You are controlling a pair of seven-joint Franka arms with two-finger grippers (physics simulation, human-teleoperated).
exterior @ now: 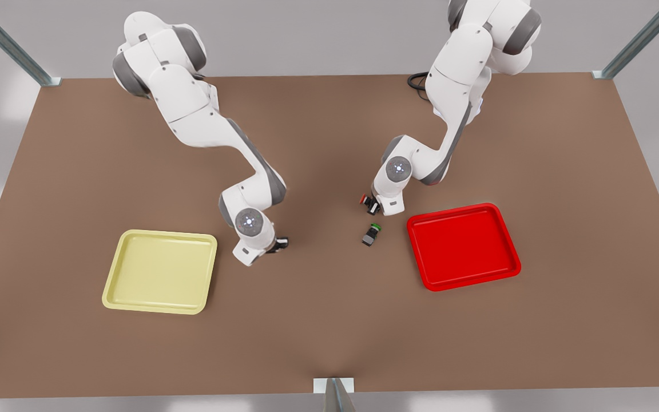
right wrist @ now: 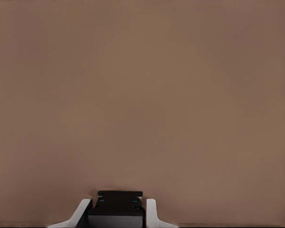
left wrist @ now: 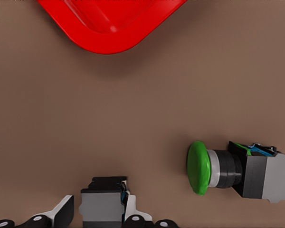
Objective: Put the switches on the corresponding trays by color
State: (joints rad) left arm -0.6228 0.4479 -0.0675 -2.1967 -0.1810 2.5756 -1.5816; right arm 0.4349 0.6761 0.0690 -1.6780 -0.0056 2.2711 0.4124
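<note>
Gripping the red-capped switch (exterior: pixel 367 200) in the left gripper (left wrist: pixel 103 211) beside the green-capped switch (left wrist: pixel 237 168), clamping another switch (right wrist: pixel 117 208), cap hidden, in the right gripper (right wrist: pixel 117 213), with red tray (exterior: pixel 464 246) and yellow tray (exterior: pixel 161 272) both unfilled.

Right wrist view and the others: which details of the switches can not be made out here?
- Right wrist view: the dark switch in the right tool is cut by the picture's edge, so its cap colour cannot be told. In the front view the wrist covers the cap.
- Left wrist view: the red switch in the left tool shows no cap, cut by the edge.
- Left wrist view: the green switch loses its rear at the edge.
</note>
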